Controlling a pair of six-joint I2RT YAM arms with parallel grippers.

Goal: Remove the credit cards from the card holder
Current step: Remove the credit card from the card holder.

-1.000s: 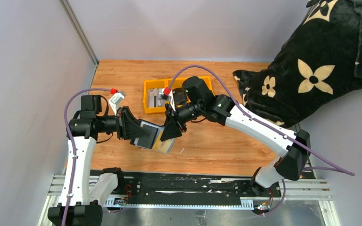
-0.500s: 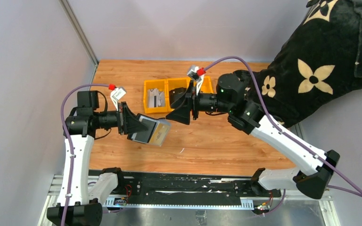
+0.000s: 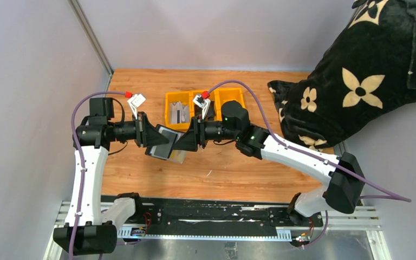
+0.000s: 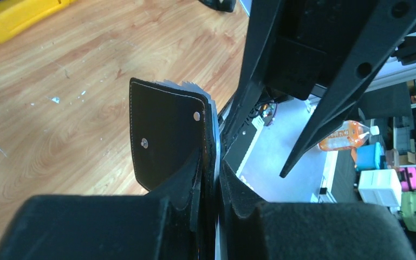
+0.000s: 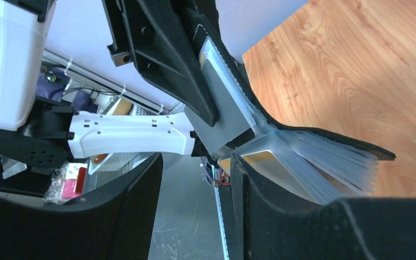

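While left jaws clench the holder (image 4: 165, 135) | right jaws parted beside the cards (image 5: 325, 162) fanning from it | risk — skewed pinch drags several cards, or twists holder loose

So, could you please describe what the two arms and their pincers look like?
The left arm and right arm share white links and black joints. The left pincer and right pincer are black and wedge-shaped. A purple cable with a red connector runs to each wrist.

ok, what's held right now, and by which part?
Left gripper pinches the small black folding card holder by one end. Right gripper is open, holding nothing.
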